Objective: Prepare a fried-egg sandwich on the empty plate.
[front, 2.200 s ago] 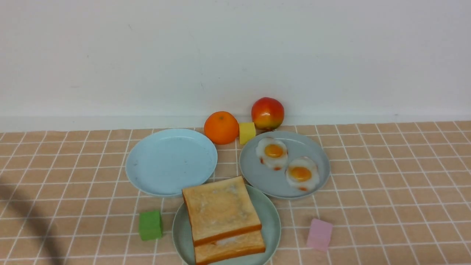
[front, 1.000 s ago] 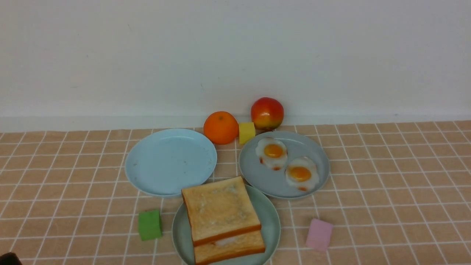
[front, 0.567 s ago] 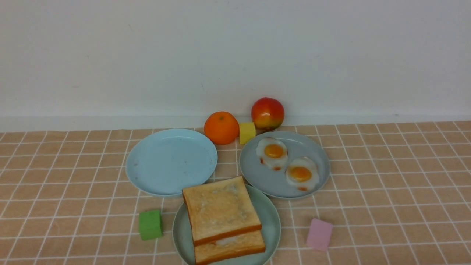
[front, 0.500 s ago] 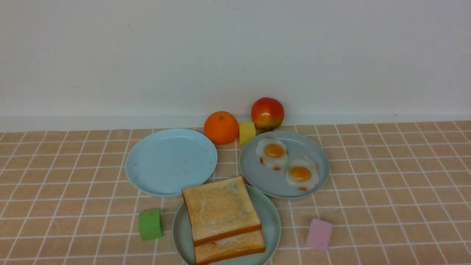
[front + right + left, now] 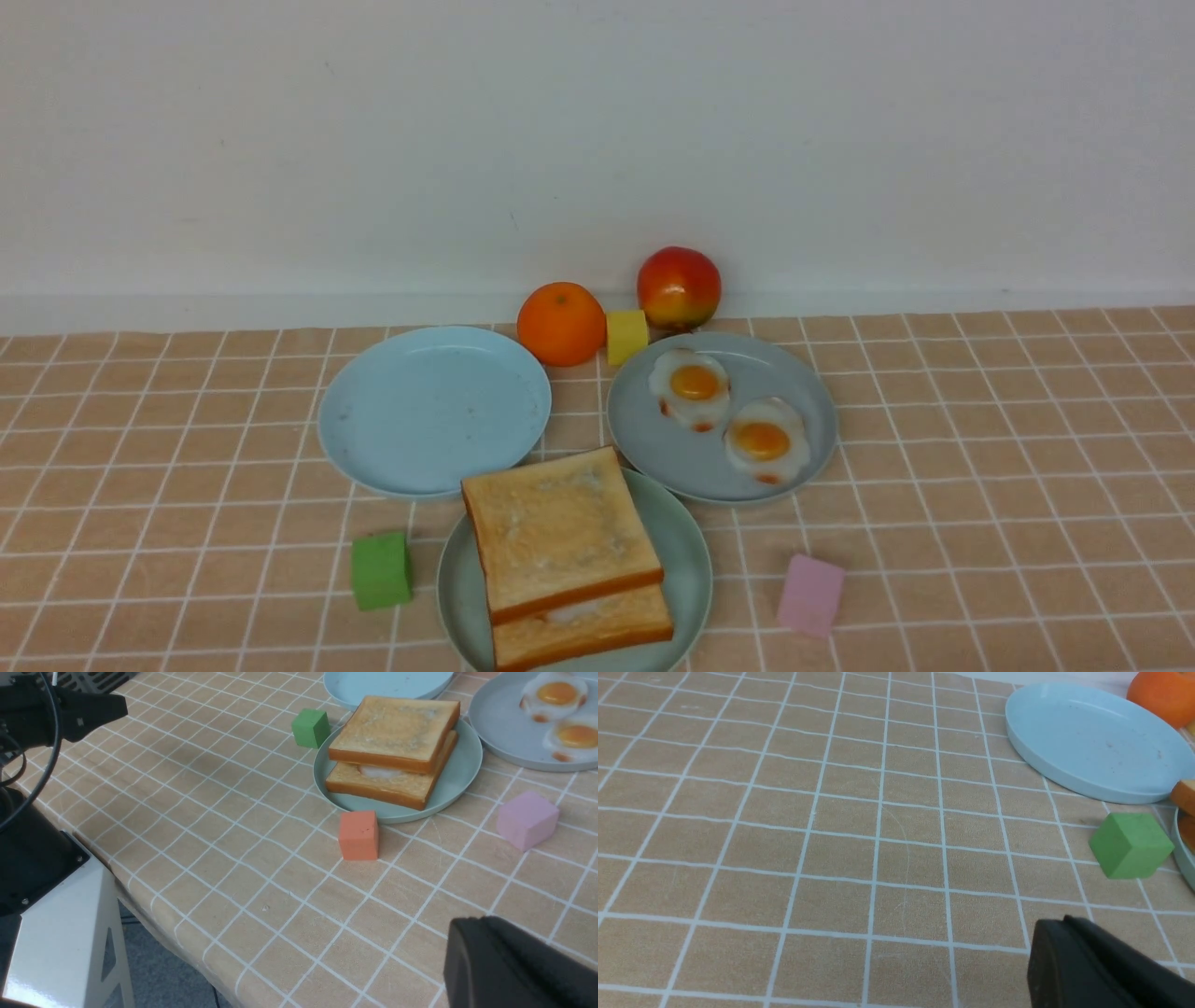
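On the green plate (image 5: 689, 560) sits the sandwich (image 5: 565, 558): two toast slices with white egg showing between them. Just beyond that plate stand the blue plate (image 5: 432, 408) and the grey plate (image 5: 803, 392), which bears two eggs (image 5: 728, 416). Both the left gripper (image 5: 1069, 933) and the right gripper (image 5: 486, 938) are closed and hold nothing, well apart from the plate.
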Action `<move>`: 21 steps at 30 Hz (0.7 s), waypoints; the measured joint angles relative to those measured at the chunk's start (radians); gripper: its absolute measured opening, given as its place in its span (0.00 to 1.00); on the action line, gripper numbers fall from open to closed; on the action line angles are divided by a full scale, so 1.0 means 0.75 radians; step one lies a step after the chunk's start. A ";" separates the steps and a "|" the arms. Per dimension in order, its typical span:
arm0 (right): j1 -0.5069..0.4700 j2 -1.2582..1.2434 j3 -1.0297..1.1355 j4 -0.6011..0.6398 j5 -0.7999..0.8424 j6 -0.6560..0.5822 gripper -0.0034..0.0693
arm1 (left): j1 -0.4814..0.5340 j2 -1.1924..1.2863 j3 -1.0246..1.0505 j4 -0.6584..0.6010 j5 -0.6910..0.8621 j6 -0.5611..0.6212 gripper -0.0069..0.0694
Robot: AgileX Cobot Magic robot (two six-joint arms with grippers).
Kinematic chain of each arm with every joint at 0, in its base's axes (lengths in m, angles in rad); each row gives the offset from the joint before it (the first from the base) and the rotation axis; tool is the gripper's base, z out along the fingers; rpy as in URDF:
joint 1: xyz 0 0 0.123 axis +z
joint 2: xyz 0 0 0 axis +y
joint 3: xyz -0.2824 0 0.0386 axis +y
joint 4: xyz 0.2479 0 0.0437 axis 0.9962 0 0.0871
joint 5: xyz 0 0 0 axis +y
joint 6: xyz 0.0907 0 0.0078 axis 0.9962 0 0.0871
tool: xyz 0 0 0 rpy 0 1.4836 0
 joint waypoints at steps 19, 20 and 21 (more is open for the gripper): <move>-0.013 -0.005 0.009 -0.091 -0.035 -0.042 0.11 | 0.000 0.000 0.000 0.000 -0.001 -0.001 0.12; -0.025 -0.012 0.012 -0.132 -0.047 -0.046 0.12 | 0.000 0.000 0.000 0.000 -0.001 -0.001 0.12; -0.029 -0.013 0.013 -0.132 -0.050 -0.048 0.12 | 0.000 0.000 0.000 0.000 -0.001 -0.001 0.12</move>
